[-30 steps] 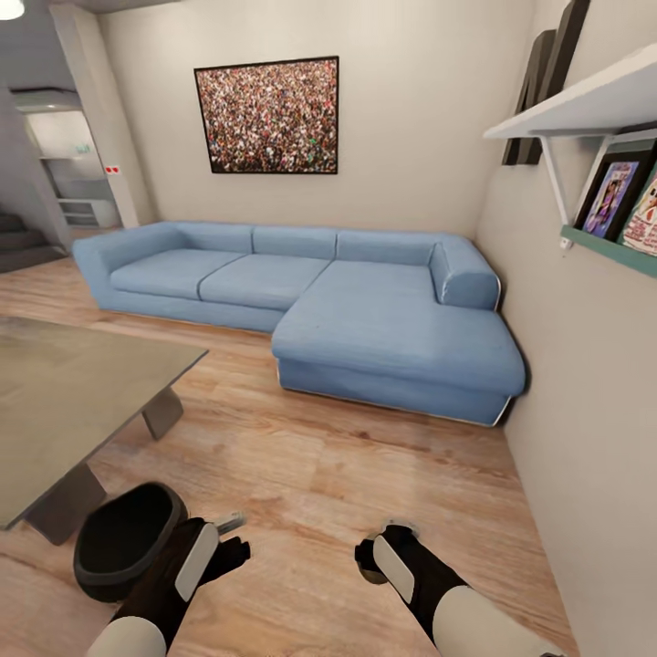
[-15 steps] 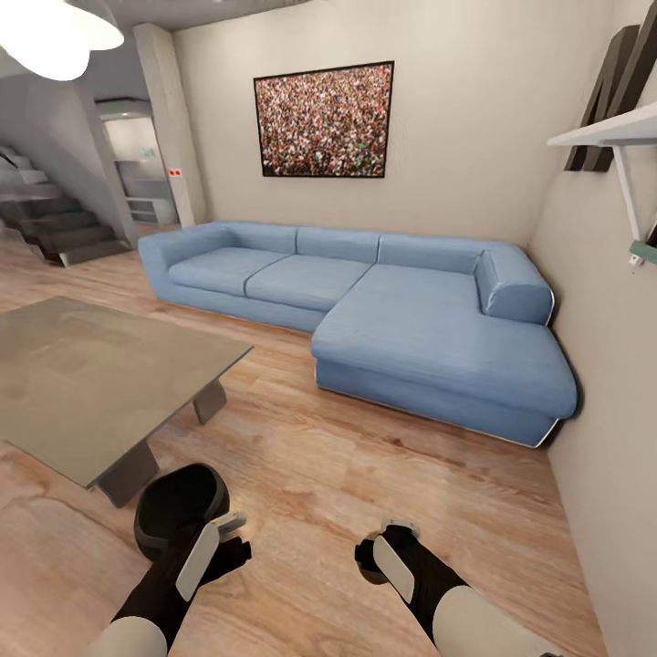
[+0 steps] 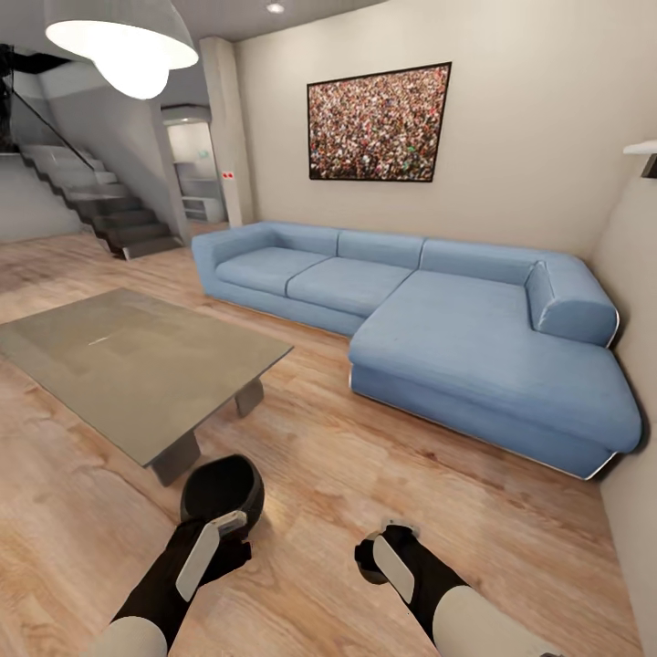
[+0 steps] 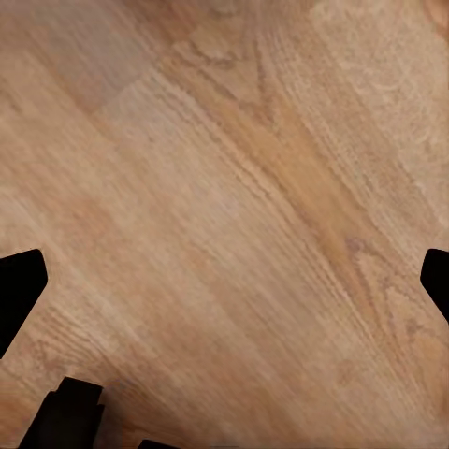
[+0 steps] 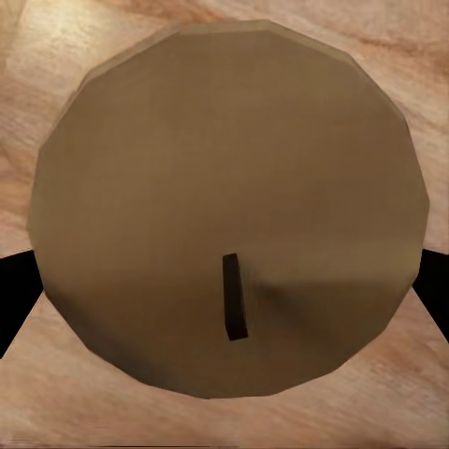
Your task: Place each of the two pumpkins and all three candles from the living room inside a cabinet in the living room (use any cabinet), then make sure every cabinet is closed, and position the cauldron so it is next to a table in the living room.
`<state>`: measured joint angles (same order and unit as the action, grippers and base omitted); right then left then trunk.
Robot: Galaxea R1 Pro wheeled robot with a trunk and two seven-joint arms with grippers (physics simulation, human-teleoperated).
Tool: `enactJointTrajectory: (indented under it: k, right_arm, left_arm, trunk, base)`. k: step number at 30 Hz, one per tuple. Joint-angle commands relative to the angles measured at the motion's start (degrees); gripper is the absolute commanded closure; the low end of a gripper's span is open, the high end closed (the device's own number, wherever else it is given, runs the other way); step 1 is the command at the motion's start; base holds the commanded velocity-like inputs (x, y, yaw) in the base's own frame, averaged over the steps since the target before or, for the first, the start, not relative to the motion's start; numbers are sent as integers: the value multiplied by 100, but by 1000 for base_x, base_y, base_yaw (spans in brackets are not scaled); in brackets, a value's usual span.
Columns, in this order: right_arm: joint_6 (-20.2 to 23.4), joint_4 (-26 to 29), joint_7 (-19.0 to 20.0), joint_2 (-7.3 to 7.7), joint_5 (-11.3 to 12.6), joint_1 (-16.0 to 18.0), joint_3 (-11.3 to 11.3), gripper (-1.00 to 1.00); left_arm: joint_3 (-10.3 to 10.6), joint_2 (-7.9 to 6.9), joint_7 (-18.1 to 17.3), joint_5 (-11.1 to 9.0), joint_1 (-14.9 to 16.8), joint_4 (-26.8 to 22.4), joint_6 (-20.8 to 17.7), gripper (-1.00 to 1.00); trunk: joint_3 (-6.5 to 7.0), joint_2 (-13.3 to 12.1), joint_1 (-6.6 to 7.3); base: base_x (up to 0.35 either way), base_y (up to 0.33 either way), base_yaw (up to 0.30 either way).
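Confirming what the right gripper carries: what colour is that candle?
Dull olive-brown, with a dark wick; the candle shows best in the right wrist view.

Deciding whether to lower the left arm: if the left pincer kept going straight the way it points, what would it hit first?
Most likely the bare wooden floor. The left pincer points down at open planks, fingers spread, nothing between them. The cauldron sits just beyond it; depth is unclear.

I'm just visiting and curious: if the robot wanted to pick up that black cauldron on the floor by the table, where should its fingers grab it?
Probably the rim. The cauldron stands upright on the floor by the coffee table, its wide mouth facing up. Its bulging belly looks too wide to span, so coming from above, one finger inside the mouth and one outside, seems best. The left gripper is nearest.
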<state>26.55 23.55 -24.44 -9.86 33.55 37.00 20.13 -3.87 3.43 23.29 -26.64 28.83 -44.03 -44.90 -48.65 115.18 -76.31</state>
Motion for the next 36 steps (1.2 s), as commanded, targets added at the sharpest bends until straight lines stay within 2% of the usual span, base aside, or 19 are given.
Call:
enactJointTrajectory:
  k: [1, 14, 27, 36]
  right_arm:
    - [-1, 0, 1, -2, 2, 0, 0, 100]
    - [3, 0, 1, -13, -6, 0, 5, 100]
    - [8, 0, -7, -14, -7, 0, 15, 100]
    - [-6, 0, -8, -14, -10, 0, 12, 100]
  left_arm:
    - [0, 0, 0, 1, 0, 0, -2, -100]
    - [0, 0, 0, 1, 2, 0, -14, -100]
    - [-8, -7, -25, -12, 0, 0, 27, -100]
    - [5, -19, -54, -17, 0, 0, 25, -100]
  trunk:
    - [18, -41, 23]
    - [252, -563, 308]
    - [252, -563, 308]
    - [252, -563, 308]
  base:
    - [-208, 0, 252]
    - [-32, 0, 42]
    - [0, 0, 259]
    - [0, 0, 44]
